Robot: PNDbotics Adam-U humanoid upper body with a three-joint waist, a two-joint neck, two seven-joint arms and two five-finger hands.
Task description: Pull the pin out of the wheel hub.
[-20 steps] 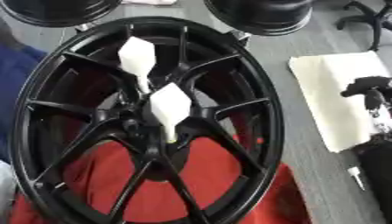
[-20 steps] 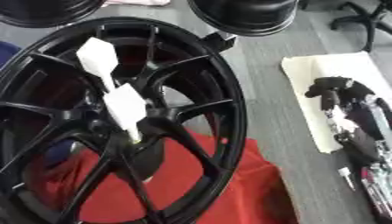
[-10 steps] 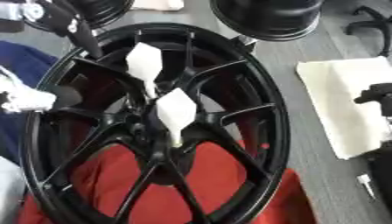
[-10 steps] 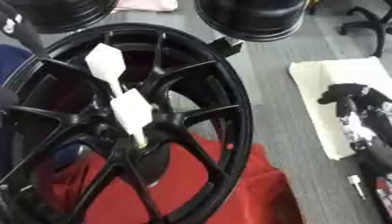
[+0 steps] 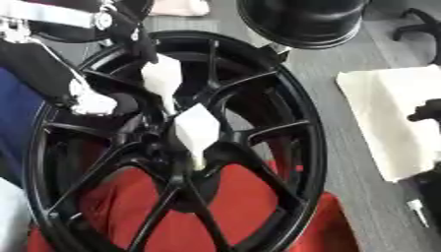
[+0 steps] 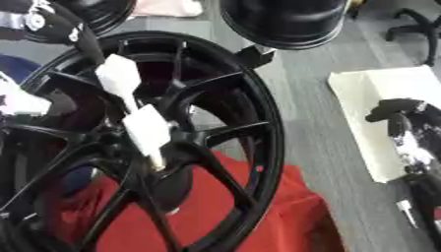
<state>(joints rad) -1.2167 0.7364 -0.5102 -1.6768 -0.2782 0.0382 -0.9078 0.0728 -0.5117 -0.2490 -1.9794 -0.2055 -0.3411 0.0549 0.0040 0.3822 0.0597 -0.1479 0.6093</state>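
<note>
A big black spoked wheel (image 5: 301,113) stands tilted on a red cloth (image 5: 250,206). Two white pins stick out near its hub (image 5: 185,165): an upper pin (image 5: 162,78) and a lower pin (image 5: 196,130), which sits right at the centre. My left hand (image 5: 129,37) reaches in from the upper left. One black finger lies at the top of the upper pin, and a white-tipped thumb (image 5: 90,103) stands apart on the pin's left. My right hand (image 6: 400,123) rests at the right edge over a white sheet, fingers relaxed, holding nothing.
A second black wheel (image 5: 301,19) stands behind the rim at the top. The white sheet (image 5: 388,113) lies on the grey floor at the right, with a small white piece (image 6: 405,206) below it. Blue fabric (image 5: 17,113) shows at the left and a chair base (image 6: 413,29) at the top right.
My left hand has come in from the upper left and moved down to the upper pin. The camera has shifted, so the right hand now sits nearer the right edge.
</note>
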